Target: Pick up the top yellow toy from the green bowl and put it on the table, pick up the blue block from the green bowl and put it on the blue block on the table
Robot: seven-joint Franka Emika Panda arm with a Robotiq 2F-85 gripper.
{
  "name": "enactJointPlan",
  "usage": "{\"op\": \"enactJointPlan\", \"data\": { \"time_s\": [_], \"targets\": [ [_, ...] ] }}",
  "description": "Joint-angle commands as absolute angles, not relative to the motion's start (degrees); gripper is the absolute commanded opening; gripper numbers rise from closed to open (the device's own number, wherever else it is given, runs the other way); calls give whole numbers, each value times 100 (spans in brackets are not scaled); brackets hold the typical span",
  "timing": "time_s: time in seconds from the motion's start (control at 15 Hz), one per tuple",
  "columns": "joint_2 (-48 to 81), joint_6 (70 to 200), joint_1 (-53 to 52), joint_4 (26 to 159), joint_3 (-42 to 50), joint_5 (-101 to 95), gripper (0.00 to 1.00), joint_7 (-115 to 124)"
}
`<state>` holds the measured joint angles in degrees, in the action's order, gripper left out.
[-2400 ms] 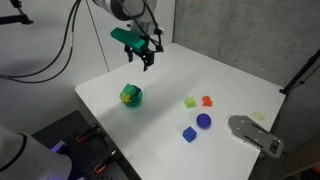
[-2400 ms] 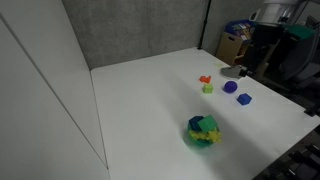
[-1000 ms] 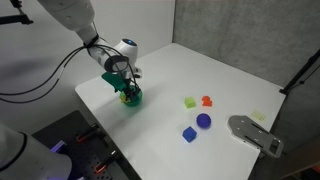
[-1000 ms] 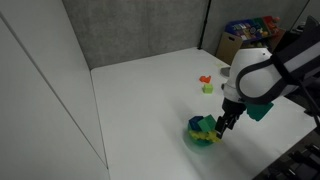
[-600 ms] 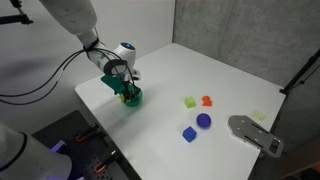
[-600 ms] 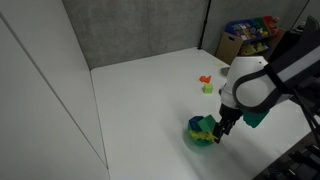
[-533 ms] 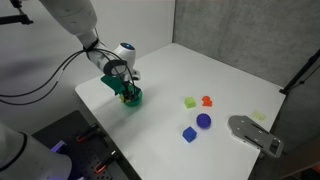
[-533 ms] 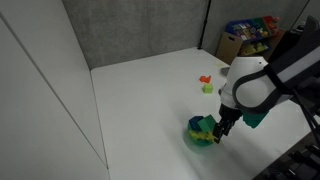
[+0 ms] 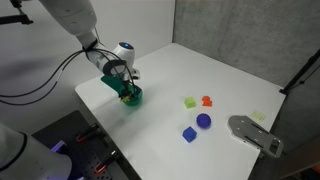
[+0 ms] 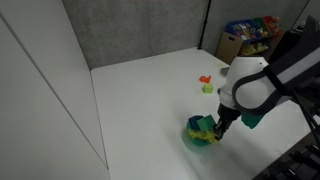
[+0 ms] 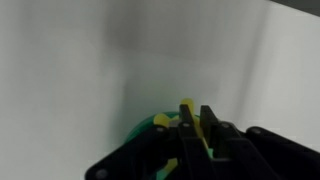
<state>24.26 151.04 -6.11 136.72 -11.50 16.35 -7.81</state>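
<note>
Gripper (image 10: pixel 214 130) is down in the green bowl (image 9: pixel 136 98), its fingers straddling the top yellow toy (image 11: pixel 192 124) in the wrist view. Judged as the grasp step; the toy sits in the bowl, not lifted. The fingers are closing on it. One bowl, near a corner of the table (image 9: pixel 160 70). Well apart: one blue block (image 9: pixel 188 133), free-standing, likely the stacking target; one purple ball (image 9: pixel 203 121); one yellow-green piece (image 9: pixel 190 102); one orange-red piece (image 9: pixel 207 100). Farthest, one grey object (image 9: pixel 255 133).

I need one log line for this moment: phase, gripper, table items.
phase: at green bowl | gripper: down in bowl, at yellow toy, closing | table: blue block lying apart from bowl
</note>
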Motion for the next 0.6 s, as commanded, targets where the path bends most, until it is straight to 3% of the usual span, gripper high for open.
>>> {"op": "enactJointPlan", "data": {
  "time_s": [0.0,0.53],
  "targets": [
    [2370,15237,-563,13702,-1189,1536,5,-637],
    [2009,15010,-465,13764,-1281,1597,4,-751]
  ]
}}
